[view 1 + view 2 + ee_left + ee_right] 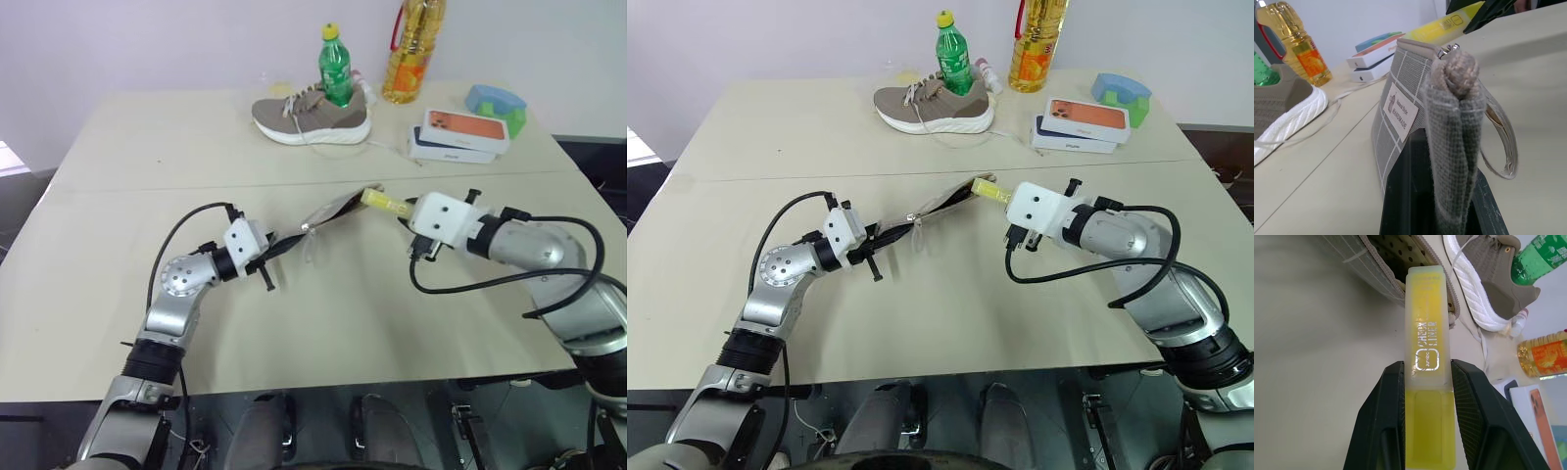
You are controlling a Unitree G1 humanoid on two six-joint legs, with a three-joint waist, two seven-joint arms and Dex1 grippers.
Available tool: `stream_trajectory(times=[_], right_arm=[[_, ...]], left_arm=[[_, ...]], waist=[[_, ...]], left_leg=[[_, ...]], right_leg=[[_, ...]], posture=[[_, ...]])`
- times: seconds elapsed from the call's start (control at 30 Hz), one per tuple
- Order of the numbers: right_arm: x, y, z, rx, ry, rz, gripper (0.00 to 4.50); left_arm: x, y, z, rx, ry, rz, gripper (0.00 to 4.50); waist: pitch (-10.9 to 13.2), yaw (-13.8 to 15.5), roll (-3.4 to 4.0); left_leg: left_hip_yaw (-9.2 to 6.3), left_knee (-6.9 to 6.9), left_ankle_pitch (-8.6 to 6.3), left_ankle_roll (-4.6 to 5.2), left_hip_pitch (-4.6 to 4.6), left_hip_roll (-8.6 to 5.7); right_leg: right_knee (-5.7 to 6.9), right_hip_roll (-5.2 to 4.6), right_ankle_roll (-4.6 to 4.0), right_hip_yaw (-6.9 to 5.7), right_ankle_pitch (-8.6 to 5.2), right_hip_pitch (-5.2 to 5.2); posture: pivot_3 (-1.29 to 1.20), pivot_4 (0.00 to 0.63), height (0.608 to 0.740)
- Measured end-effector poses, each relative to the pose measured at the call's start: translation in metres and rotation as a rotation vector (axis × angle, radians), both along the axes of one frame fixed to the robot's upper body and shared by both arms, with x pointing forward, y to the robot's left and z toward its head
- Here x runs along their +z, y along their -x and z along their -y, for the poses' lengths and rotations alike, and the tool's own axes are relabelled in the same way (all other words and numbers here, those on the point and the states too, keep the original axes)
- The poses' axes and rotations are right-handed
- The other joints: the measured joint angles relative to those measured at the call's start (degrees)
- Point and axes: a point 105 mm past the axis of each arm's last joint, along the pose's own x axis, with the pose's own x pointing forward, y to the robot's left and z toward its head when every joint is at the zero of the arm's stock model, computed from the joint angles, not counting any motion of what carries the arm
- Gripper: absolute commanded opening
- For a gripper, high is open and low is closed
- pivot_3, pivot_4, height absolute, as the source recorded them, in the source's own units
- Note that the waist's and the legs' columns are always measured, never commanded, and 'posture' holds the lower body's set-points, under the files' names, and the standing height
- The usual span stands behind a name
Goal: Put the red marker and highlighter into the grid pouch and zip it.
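The right claw (1426, 382) grips the yellow highlighter (1429, 352), whose tip sits right at the open mouth of the grid pouch (333, 209). The left claw (1449, 196) is pinched tight on the pouch's other end, holding it up. Next, I think, the highlighter needs a straight push inside.

The grid pouch (1400, 98) is seen in grey fabric crossed by white grid lines, with a white label. The highlighter (1428, 352) is shown in bright translucent yellow with silver lettering, against a beige table (196, 137).
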Motion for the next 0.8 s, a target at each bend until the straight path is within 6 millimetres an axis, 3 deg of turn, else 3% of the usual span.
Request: stream_trajectory(times=[0.33, 0.53, 0.63, 0.8], right_arm=[[-0.014, 0.021, -0.020, 0.288, 0.336, 0.042, 0.82], [-0.017, 0.031, -0.048, 0.454, 0.351, 0.057, 0.82], [-0.015, 0.030, -0.050, 0.469, 0.359, 0.058, 0.82], [-0.011, 0.030, -0.058, 0.493, 0.335, 0.080, 3.28]], left_arm=[[0.000, 0.018, 0.007, -0.141, -0.122, 0.018, 0.00], [0.003, 0.021, 0.014, -0.213, -0.168, 0.001, 0.00], [0.005, 0.021, 0.014, -0.213, -0.169, -0.006, 0.00], [0.009, 0.022, 0.017, -0.218, -0.164, 0.002, 0.00]], waist=[[0.0, -0.1, 0.00], [0.0, 0.0, -0.01], [0.0, 0.0, -0.02], [0.0, 0.0, -0.02]], left_leg=[[0.01, 0.00, 0.00, -0.01, 0.01, 0.00], [0.00, 0.04, 0.04, -0.07, 0.00, -0.01], [0.00, 0.04, 0.09, -0.14, 0.00, -0.01], [-0.01, 0.04, 0.12, -0.21, 0.00, -0.01]], right_leg=[[0.01, 0.02, 0.00, 0.00, 0.00, -0.01], [0.01, 0.02, 0.00, 0.00, 0.00, 0.01], [0.01, 0.02, 0.00, 0.00, 0.00, 0.02], [0.02, 0.02, 0.00, 0.00, 0.00, 0.02]], posture=[[0.00, 0.150, 0.740], [0.00, 0.150, 0.740], [0.00, 0.150, 0.740], [0.00, 0.150, 0.740]])
